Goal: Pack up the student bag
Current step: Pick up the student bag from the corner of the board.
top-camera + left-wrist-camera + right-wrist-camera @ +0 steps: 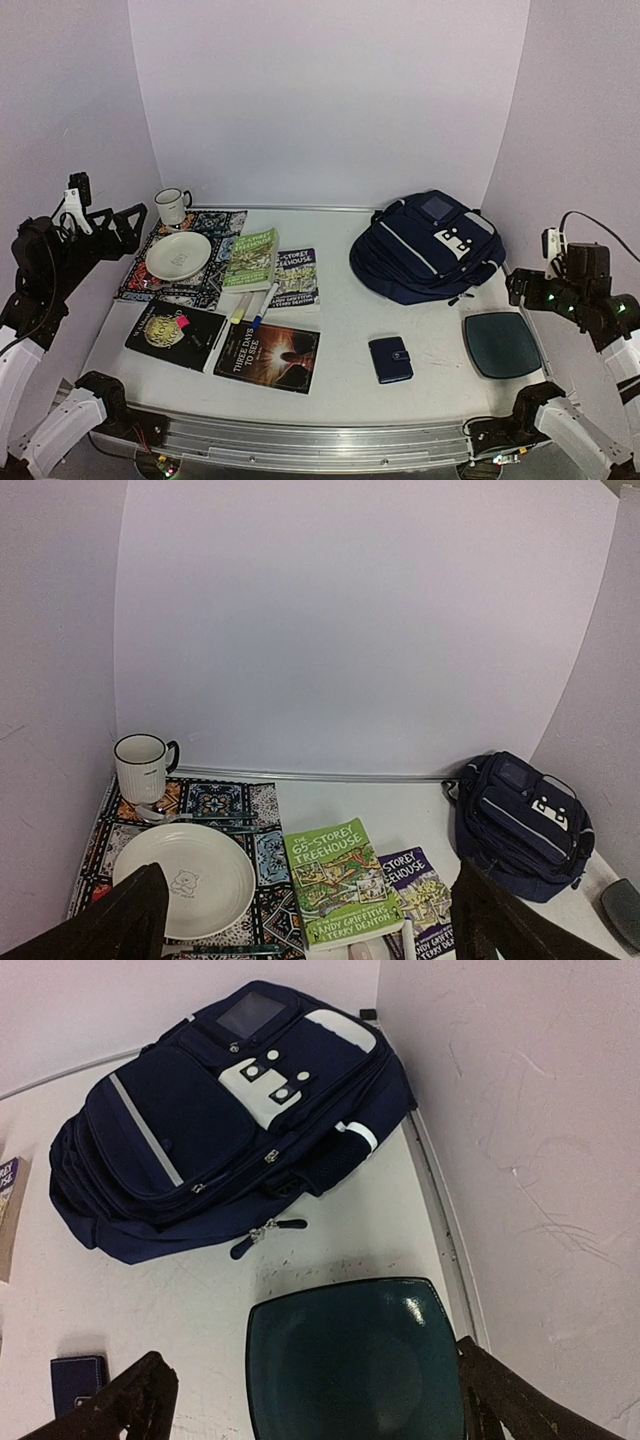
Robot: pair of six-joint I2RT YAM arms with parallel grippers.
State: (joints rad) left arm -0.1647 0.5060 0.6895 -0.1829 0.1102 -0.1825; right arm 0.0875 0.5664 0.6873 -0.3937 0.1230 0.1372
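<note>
The student bag (425, 250) (520, 825) (220, 1120), navy with white piping and a white patch, lies front up at the back right of the table, and the zips in view look closed. My left gripper (125, 228) (310, 910) hangs open above the table's left edge, over the placemat, far from the bag. At the right edge my right gripper (520, 286) (310, 1400) is open over a teal square plate (355, 1360), just in front of the bag. Nothing is held.
On a patterned placemat (215, 225) sit a white plate (179, 255) and a mug (172, 205). A green book (252, 258), a purple book (297, 275), two dark books (175, 333) (268, 358) and two markers (242, 305) lie left of centre. A navy wallet (390, 359) lies mid-front.
</note>
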